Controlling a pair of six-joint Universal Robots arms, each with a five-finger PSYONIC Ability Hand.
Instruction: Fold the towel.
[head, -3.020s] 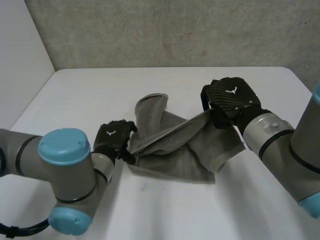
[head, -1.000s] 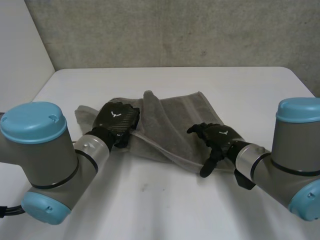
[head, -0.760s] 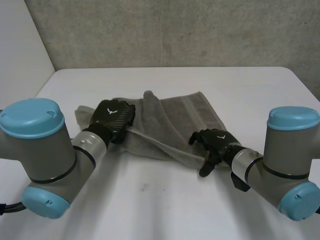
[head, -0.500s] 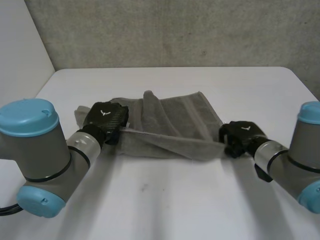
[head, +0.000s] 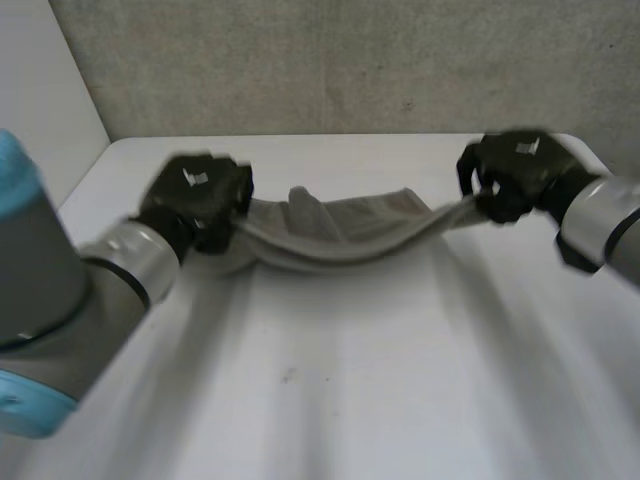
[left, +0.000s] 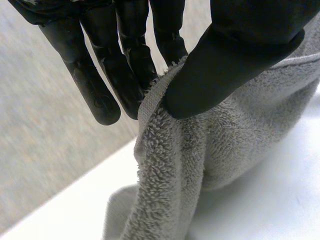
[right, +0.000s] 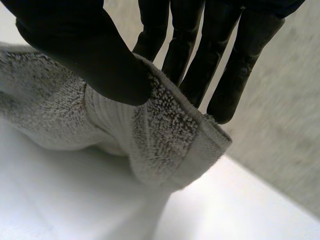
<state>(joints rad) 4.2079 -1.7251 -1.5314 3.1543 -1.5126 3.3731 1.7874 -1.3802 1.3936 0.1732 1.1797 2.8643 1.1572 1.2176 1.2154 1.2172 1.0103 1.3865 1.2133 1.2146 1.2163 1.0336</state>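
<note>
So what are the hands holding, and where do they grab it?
Both hold the towel. The left hand pinches one end between thumb and fingers, the right hand the other end.

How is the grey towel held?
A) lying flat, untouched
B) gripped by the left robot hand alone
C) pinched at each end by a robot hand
C: the left robot hand and right robot hand each pinch one end of the towel, which sags between them.

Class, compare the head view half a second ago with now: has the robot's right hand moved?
Yes. The right hand has moved towards the far edge of the table, pinching one end of the towel.
</note>
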